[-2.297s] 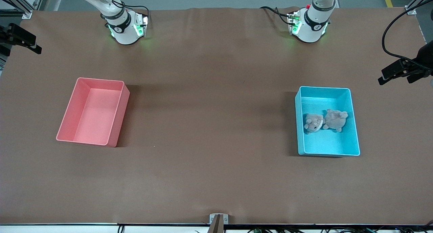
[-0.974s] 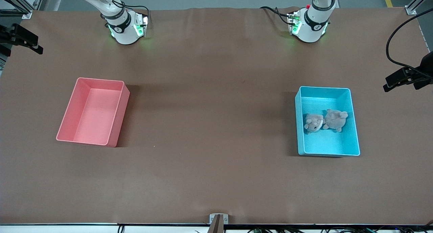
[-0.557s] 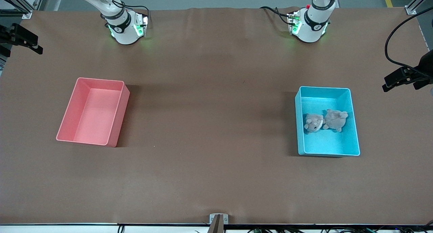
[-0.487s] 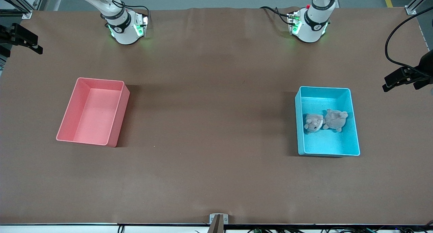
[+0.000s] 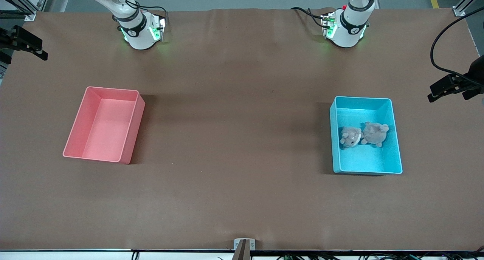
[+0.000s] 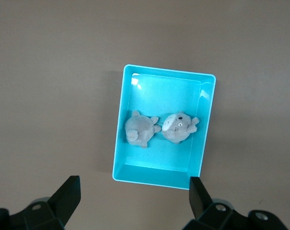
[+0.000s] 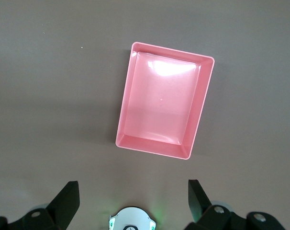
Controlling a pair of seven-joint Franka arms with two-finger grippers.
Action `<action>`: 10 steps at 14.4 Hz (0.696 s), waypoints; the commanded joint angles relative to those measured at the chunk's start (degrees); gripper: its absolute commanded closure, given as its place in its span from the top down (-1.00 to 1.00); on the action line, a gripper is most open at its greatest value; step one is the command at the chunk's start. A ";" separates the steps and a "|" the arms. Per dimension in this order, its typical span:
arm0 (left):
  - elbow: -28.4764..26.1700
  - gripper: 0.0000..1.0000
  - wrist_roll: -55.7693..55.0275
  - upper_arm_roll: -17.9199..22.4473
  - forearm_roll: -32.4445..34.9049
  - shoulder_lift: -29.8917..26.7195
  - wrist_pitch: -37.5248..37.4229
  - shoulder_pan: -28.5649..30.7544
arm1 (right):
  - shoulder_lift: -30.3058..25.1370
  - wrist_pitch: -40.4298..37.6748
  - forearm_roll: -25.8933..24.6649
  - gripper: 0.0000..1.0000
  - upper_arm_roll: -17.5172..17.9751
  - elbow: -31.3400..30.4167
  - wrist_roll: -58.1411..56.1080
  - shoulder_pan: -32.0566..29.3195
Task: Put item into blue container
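nearest the front camera, only bare brown table. farther up, toward the left arm's end, the blue container resting flat on the table, upright walls, with two grey plush toys lying on its floor, roughly mid-length (side by side, touching; one against the wall toward the middle of the table). seen from straight above in the left wrist view as well: blue container, plush toys inside it, touching the bottom. toward the right arm's end, at about the same distance from the front camera, a pink bin, same shape, turned slightly askew; also seen from above in the right wrist view, well apart from the blue one. farther still, along the table's top edge, the two arm bases with green lights. left gripper up in the air over the blue container, fingers spread wide apart, holding nothing. right gripper up over the pink bin, fingers likewise spread wide, holding nothing. both arms waiting high above the table.
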 commanded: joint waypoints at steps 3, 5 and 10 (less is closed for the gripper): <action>0.59 1.00 1.23 -0.13 0.98 -0.45 -0.46 -0.58 | -1.31 0.33 -1.13 1.00 -0.03 -1.30 -0.79 0.05; 0.59 1.00 4.12 -0.13 0.63 -0.53 -0.46 -0.50 | -1.31 0.24 -1.04 1.00 -0.03 -1.30 -0.79 -0.03; 0.85 1.00 4.23 -0.13 0.28 -0.45 -0.46 -0.50 | -1.31 0.59 -0.77 1.00 -0.03 -1.30 -0.88 -0.03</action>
